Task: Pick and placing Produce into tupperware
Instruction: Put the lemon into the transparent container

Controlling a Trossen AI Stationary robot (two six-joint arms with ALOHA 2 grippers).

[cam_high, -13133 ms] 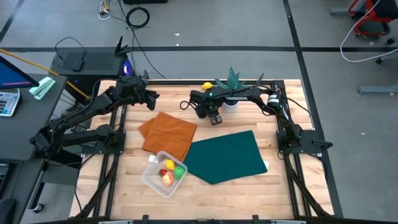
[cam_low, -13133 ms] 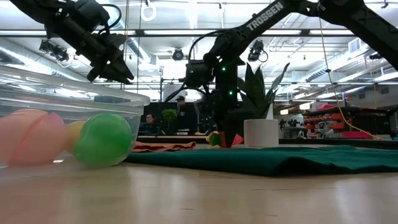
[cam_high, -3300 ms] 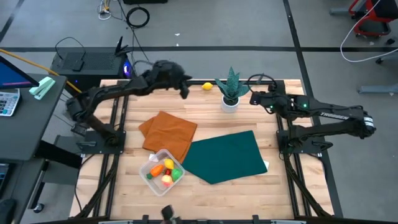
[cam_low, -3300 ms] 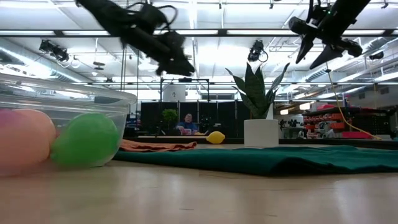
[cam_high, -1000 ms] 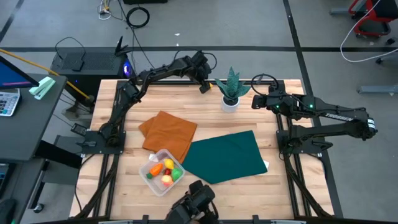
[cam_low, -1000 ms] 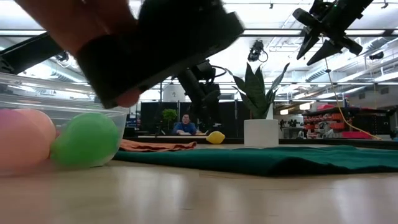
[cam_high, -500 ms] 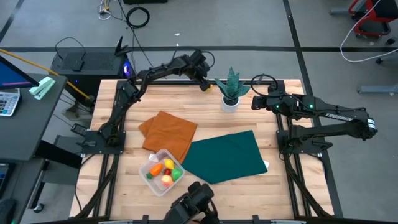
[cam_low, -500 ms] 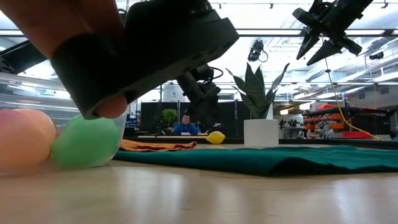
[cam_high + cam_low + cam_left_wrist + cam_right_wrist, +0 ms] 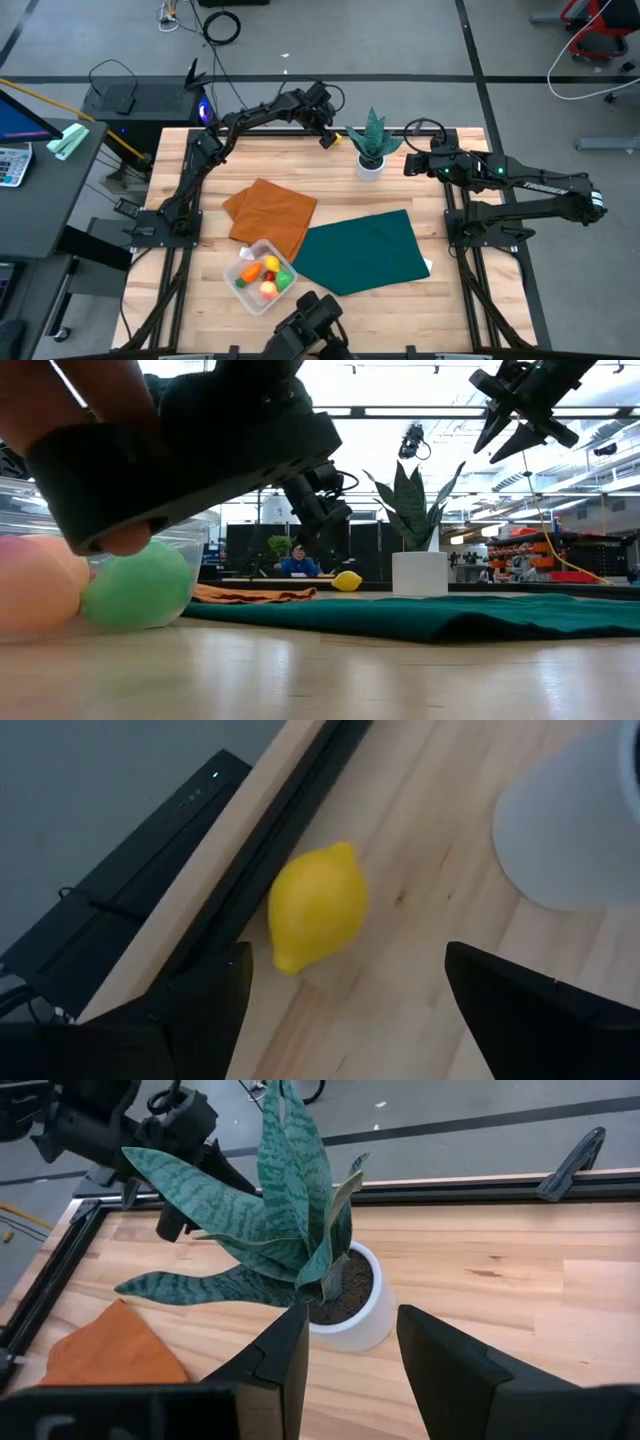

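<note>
A yellow lemon (image 9: 315, 915) lies on its side on the wood near the table's far edge, beside the dark rail; in the low view the lemon (image 9: 347, 581) sits left of the white pot. My left gripper (image 9: 345, 980) hangs open just above it, slanting down, one finger on either side and clear of it; from above the left gripper (image 9: 326, 136) covers part of the lemon. The clear tupperware (image 9: 262, 277) stands near the front left with several produce pieces inside, among them a green one (image 9: 138, 585) and a peach one (image 9: 40, 585). My right gripper (image 9: 410, 165) waits open and raised at the far right.
A spiky plant in a white pot (image 9: 369, 165) stands right beside the lemon. An orange cloth (image 9: 270, 215) and a green cloth (image 9: 365, 250) lie mid-table. A hand holding a dark object (image 9: 180, 440) is at the table's near edge, close to the low camera.
My left gripper has moved across and down to over the lemon and turned. The hand with the dark object at the near edge has come into view in front of the low camera.
</note>
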